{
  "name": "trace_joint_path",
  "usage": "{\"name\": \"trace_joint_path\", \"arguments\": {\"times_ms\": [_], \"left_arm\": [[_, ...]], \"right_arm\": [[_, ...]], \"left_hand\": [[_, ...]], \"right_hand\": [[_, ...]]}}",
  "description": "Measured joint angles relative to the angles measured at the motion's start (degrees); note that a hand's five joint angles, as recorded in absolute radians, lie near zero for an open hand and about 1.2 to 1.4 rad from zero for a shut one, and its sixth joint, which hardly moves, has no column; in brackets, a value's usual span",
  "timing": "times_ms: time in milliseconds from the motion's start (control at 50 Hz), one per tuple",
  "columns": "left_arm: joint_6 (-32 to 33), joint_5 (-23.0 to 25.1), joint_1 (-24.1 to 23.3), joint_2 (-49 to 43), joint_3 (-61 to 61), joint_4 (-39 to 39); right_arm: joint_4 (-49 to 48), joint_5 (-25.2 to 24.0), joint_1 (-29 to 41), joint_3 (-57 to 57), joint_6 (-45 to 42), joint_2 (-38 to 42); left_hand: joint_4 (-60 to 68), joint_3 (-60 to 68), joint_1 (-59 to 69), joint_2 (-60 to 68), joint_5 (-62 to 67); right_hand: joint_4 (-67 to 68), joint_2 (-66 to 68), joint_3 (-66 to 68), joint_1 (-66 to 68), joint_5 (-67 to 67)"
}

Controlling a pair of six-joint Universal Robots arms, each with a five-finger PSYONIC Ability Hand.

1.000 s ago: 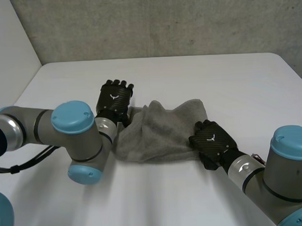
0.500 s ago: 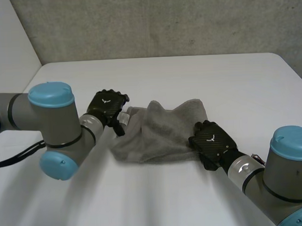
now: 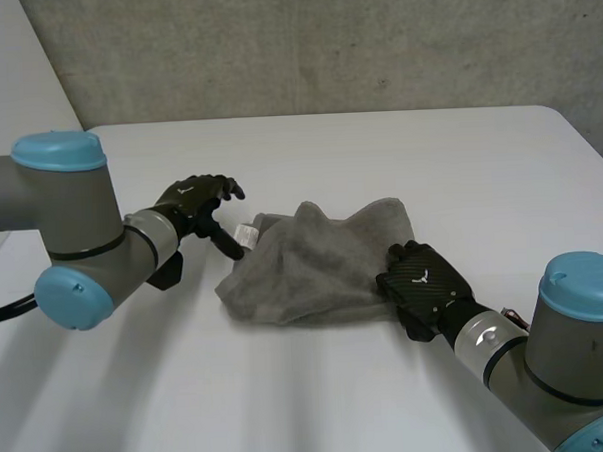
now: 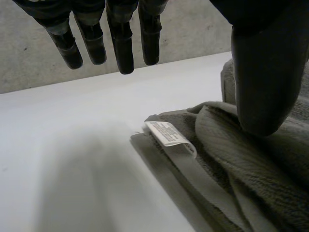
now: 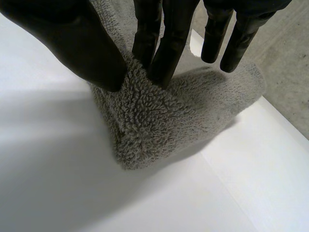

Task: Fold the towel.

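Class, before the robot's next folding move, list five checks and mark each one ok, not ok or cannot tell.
1. Right hand pinches a corner of the crumpled grey terry towel: ok.
2. Left hand grips the towel: not ok; its fingers are straight, near the white label.
3. Towel lies flat: not ok, bunched.
4. Towel wholly on the white table: ok.
5. Left thumb touches towel: cannot tell.

The table (image 3: 378, 153) lies bare behind the crumpled towel (image 3: 313, 270) and along its near side. The left hand (image 3: 192, 198) hangs with straight fingers at the towel's left edge. The right hand (image 3: 421, 281) pinches its right corner. The left arm (image 3: 72, 236) and right arm (image 3: 567, 335) block the 2 flanks.
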Motion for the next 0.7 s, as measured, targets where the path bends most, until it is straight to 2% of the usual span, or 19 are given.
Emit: {"name": "trace_joint_path", "arguments": {"times_ms": [120,380,700], "left_arm": [[-0.06,0.56,0.52,-0.42,0.18,-1.0],[-3.34,5.68,0.6,-0.86,0.69,-5.7],[-4.73,6.73,0.96,0.0,1.85,-9.5]], "right_arm": [[0.01,0.0,0.0,0.05,0.0,0.0],[0.02,0.0,0.0,0.07,0.0,0.05],[0.0,0.0,-0.01,0.09,-0.05,0.09]], "left_hand": [[0.0,0.0,2.96,3.34,3.02],[0.0,0.0,5.26,5.8,5.38],[0.0,0.0,7.02,7.23,6.72]], "right_hand": [[0.0,0.0,0.0,0.0,0.0],[0.0,0.0,0.0,0.0,0.0],[0.0,0.0,0.0,0.0,0.0]]}}
